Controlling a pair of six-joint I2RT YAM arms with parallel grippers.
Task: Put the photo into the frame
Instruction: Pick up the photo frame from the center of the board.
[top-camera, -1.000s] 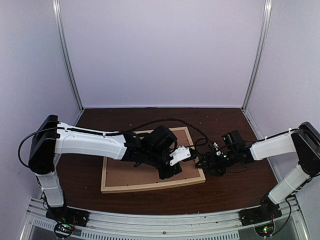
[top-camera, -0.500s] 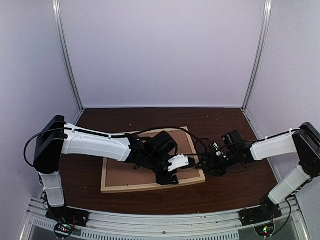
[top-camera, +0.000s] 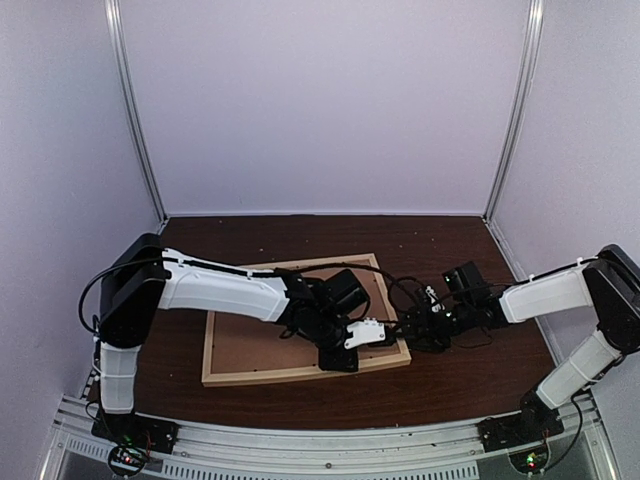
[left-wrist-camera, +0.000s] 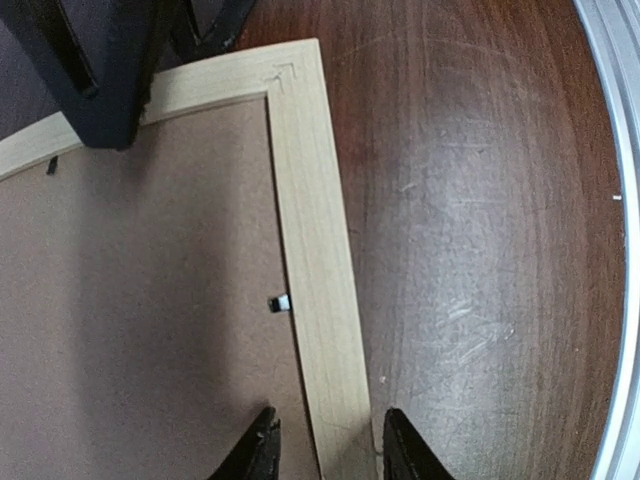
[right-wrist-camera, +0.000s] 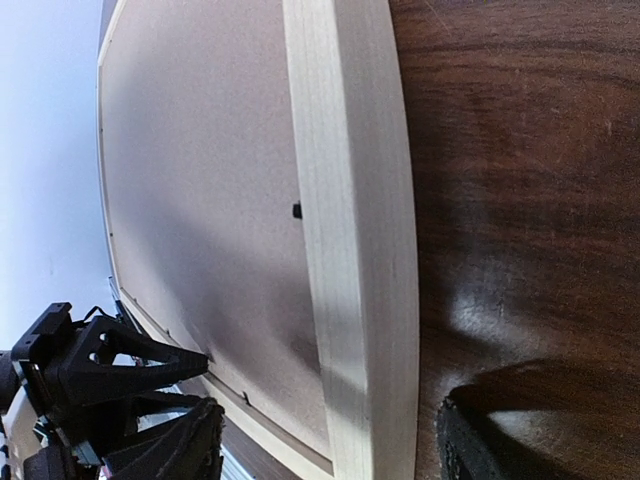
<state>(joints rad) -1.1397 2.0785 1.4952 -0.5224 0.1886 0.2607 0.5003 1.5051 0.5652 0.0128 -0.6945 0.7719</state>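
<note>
On the dark wooden table, about its middle and a little toward the near edge, we see the frame lying flat with its back upward. Its pale wood strips go around the brown backing board, which fills the opening. A small metal tab sits on the board at the inner edge of the near strip.

The left gripper stands over this near strip, close to the frame's near right corner. One fingertip is over the board, the other is just beside the outer edge, over the table, and the strip passes between them. Its jaws are partly apart, with a gap on the board side, so they do not clamp the wood.

The right gripper stands astride the right strip near the same corner. Its jaws are wide, with space on both sides of the strip. The two grippers are near each other but apart. We cannot tell whether any fingertip touches the surface beneath it.
</note>
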